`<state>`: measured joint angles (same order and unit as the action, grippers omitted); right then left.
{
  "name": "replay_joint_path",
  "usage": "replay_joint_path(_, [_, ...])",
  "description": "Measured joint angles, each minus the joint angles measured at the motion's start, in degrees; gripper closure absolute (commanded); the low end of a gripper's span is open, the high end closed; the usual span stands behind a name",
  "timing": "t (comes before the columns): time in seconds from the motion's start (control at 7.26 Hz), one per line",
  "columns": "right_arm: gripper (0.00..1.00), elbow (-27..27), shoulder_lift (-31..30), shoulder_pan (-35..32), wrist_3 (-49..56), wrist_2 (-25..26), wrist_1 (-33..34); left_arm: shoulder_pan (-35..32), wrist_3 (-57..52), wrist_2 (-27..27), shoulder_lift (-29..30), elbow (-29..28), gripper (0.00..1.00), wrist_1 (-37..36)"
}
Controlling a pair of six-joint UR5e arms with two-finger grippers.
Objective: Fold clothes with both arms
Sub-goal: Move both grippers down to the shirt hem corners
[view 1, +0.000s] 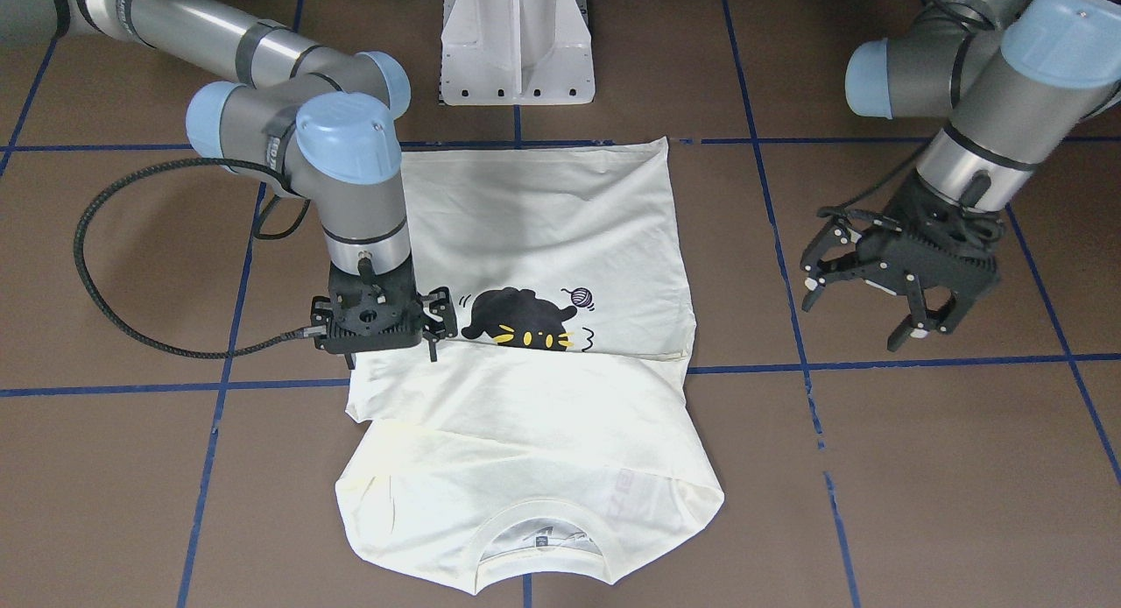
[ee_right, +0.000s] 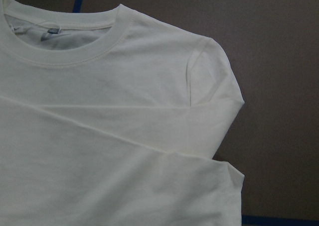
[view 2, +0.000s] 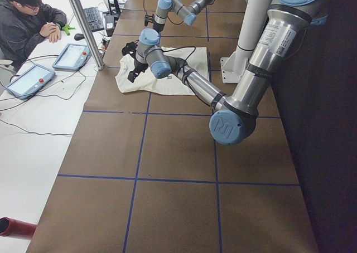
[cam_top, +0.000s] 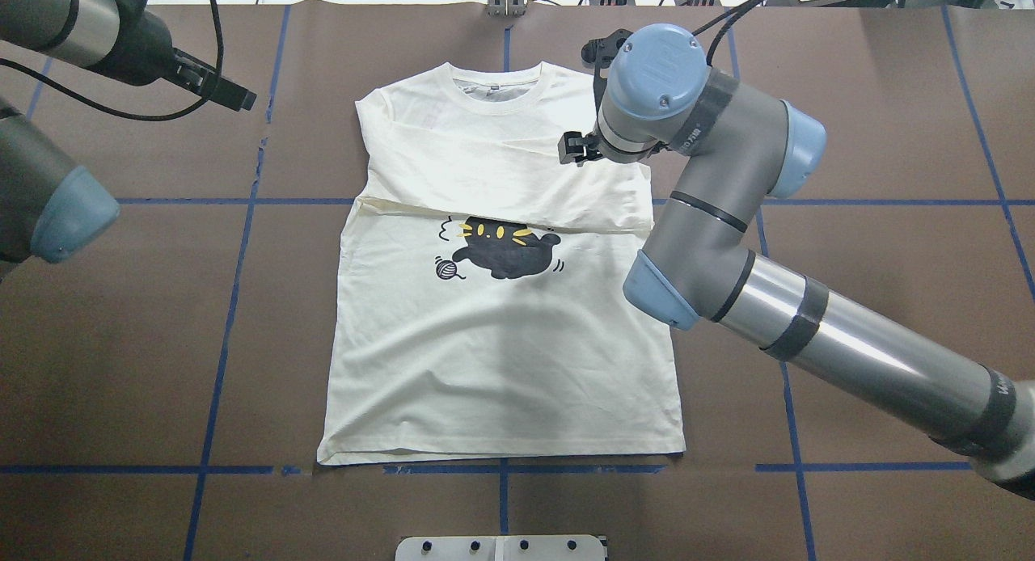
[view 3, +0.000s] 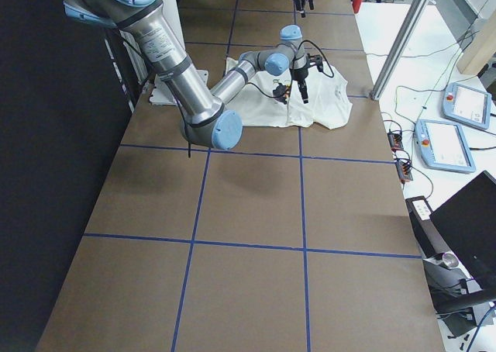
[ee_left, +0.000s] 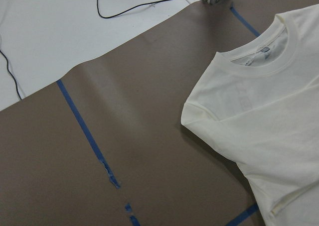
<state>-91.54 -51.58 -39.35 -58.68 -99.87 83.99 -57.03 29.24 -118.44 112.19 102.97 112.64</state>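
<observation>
T-shirt (cam_top: 501, 343) lies partly folded on the brown bench (cam_top: 121, 343) with blue tape lines (cam_top: 229, 318). The right end effector (view 1: 390, 341) over its edge and the left end effector (view 1: 858, 314) aside are both open.

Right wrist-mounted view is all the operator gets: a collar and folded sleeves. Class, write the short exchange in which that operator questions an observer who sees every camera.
Operator: Where is the other gripper, and is it holding anything?
Observer: The left gripper hangs open and empty over bare table, beside the shirt and not touching it.
Operator: Which face of the shirt is up?
Observer: The printed one. The black cat print faces up mid-shirt, right at the edge of a fold across the shirt's body.
</observation>
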Motion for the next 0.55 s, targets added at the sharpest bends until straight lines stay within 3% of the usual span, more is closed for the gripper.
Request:
replay_joint_path(0.28, [0.0,-16.9,-11.5,6.2,-12.3,1.2,-0.2,6.2,12.4,3.2,-4.7,7.6,0.0,2.3])
replay_joint_path(0.41, [0.02,-22.5,-15.7,11.5,-18.9,5.5,-0.2,9.8,17.3,5.7,-7.1,10.9,0.01,3.2])
replay_joint_path(0.55, [0.07,-27.3,-19.5,16.8,-24.6,9.9,-0.2,13.5,21.9,8.3,-9.4,13.6,0.19,3.7])
